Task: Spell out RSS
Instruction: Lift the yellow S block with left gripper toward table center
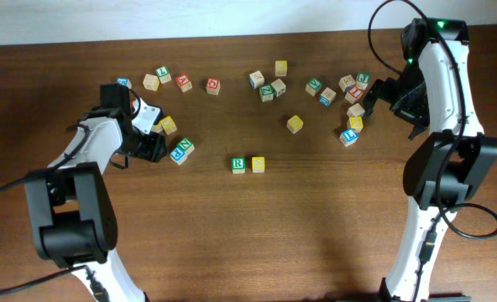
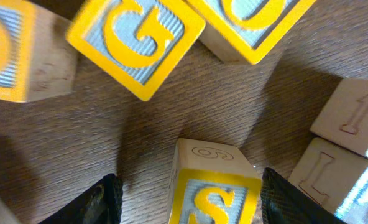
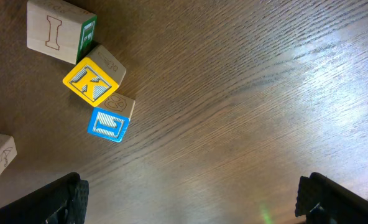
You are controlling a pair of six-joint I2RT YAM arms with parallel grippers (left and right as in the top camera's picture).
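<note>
Two cubes sit closest to the arms, about the middle of the table [image 1: 316,218]: the R cube [image 1: 238,164] with a yellow cube [image 1: 258,164] just beside it on its right. Can't read the yellow one's letter from overhead tbh.

>> ok, and the third one?

Bit further back on the left. The S cube [image 2: 215,199] sits on the wood between the fingers of the left gripper [image 2: 191,183]. Jaws are half-wide, not clamped: clear gap on one side, the other finger looks right up against the cube, can't tell if it's touching.

>> what's past it?

Yellow G cube [image 2: 134,40] just beyond, turned at an angle, with more yellow-edged cubes either side of it.

>> right arm?

Right gripper [image 3: 193,193] is out at the right side, jaws as wide as they go, holding nothing, bare wood below. Past its fingers a yellow K cube [image 3: 91,81] sits right up against a blue cube [image 3: 109,121]. Loads more cubes lie scattered along the back of the table.
</note>
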